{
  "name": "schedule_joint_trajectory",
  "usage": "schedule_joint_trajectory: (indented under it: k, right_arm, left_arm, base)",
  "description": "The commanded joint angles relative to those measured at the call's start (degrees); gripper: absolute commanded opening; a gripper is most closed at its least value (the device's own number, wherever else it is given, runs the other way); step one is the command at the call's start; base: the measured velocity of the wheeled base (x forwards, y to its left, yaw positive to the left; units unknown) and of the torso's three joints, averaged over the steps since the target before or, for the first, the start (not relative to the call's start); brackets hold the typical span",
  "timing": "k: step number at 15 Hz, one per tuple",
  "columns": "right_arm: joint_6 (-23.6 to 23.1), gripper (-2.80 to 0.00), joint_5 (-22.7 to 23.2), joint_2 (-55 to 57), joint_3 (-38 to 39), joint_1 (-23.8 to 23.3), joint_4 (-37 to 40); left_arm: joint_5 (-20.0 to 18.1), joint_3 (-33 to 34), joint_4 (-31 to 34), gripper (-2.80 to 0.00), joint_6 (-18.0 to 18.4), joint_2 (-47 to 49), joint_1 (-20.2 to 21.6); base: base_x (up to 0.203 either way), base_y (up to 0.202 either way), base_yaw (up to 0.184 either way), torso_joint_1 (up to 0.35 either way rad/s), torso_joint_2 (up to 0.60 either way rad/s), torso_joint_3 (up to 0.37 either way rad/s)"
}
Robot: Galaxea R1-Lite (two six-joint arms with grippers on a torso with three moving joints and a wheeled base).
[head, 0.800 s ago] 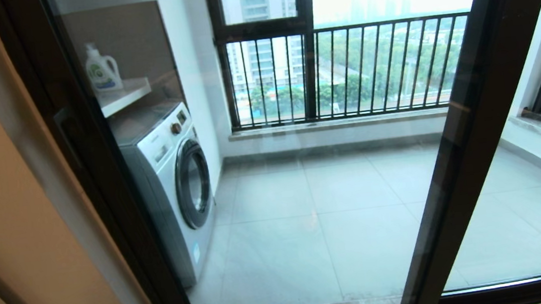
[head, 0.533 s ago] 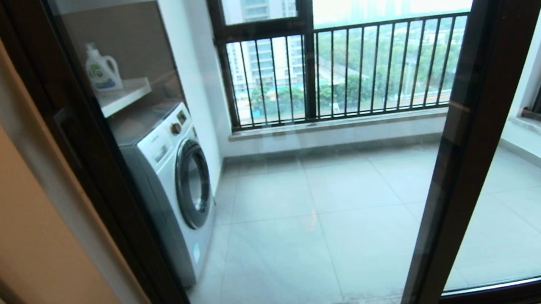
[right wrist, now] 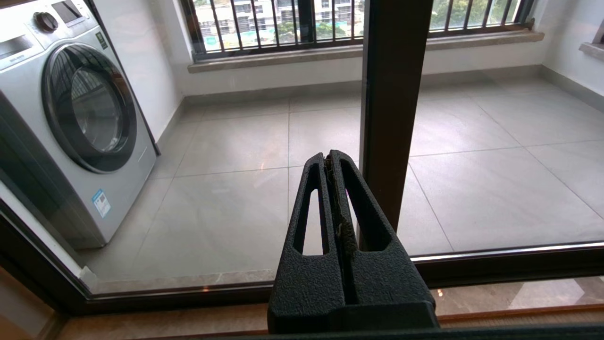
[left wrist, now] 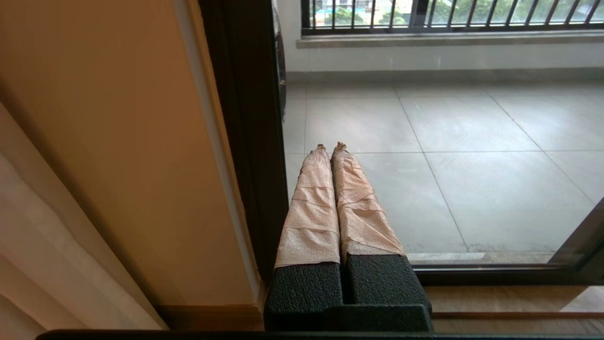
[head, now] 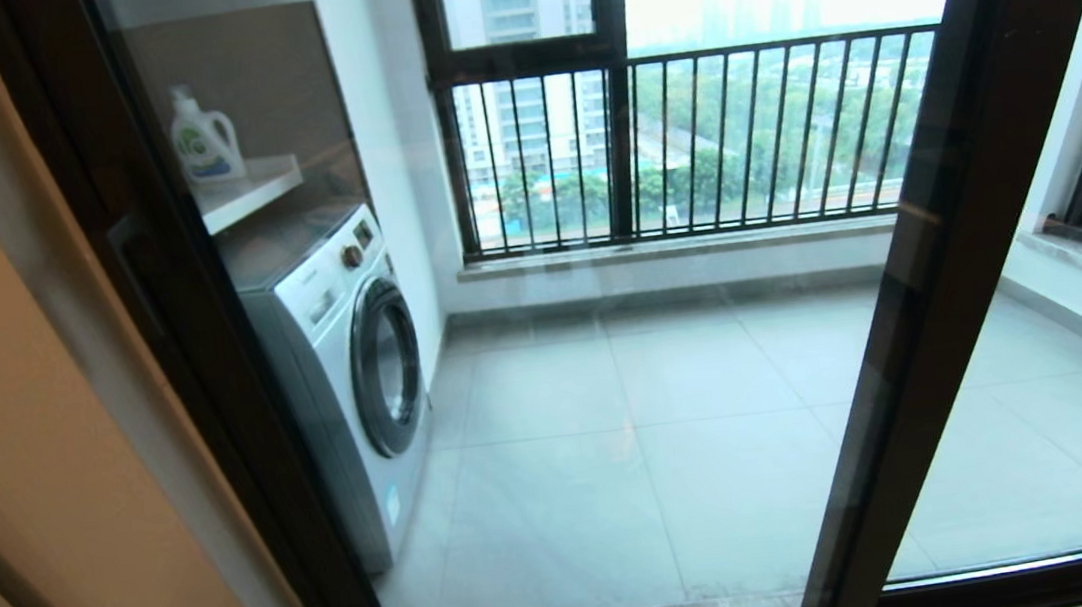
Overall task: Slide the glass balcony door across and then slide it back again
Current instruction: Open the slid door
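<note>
Presently the glass balcony door [head: 554, 423] is standing across the opening, its handle-side frame [head: 157, 283] against the left jamb. Both hands are sitting low before it, closed on nothing: left hand [left wrist: 329, 147] just beside that frame, right hand [right wrist: 331, 158] near the overlapping stile [right wrist: 391, 108]. Likely risk: closed fingers glancing off the slim frame, or pressing on glass.

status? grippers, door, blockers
Left gripper shut, low by door's left frame. Right gripper shut, empty, short of glass. Glass balcony door untouched. Nothing in the way.

Left gripper [left wrist: 329, 146] fingers pressed together; right gripper [right wrist: 328, 158] likewise
</note>
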Motion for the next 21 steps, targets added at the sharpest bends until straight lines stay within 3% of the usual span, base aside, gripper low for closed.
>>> schedule_joint_trajectory:
  k: [1, 12, 14, 15, 17, 21]
  right_arm:
    - [0.0, -2.80, 0.0, 0.1, 0.6, 0.0, 0.0]
    - [0.0, -2.80, 0.0, 0.1, 0.6, 0.0, 0.0]
    - [0.0, -2.80, 0.0, 0.1, 0.6, 0.0, 0.0]
    - [0.0, -2.80, 0.0, 0.1, 0.6, 0.0, 0.0]
    - [0.0, -2.80, 0.0, 0.1, 0.7, 0.0, 0.0]
    - [0.0, -2.80, 0.0, 0.1, 0.7, 0.0, 0.0]
  left_arm:
    - [0.0, 0.1, 0.0, -2.80, 0.0, 0.1, 0.0]
    - [-0.3, 0.0, 0.0, -2.80, 0.7, 0.1, 0.0]
    - [-1.5, -1.7, 0.4, -2.80, 4.8, 0.2, 0.0]
    - [-3.9, -3.8, 1.1, -2.80, 6.4, 1.2, 0.0]
    - [-8.4, -8.9, 1.9, -2.80, 7.2, 6.3, 0.1]
    - [-10.4, -16.5, -0.8, -2.80, 5.2, 24.0, 0.0]
  base:
    - [0.000, 0.000, 0.000, 0.000, 0.00, 0.000]
    - [0.000, 0.000, 0.000, 0.000, 0.00, 0.000]
    - [0.000, 0.000, 0.000, 0.000, 0.00, 0.000]
    - [0.000, 0.000, 0.000, 0.000, 0.00, 0.000]
    - [0.000, 0.000, 0.000, 0.000, 0.00, 0.000]
    - [0.000, 0.000, 0.000, 0.000, 0.00, 0.000]
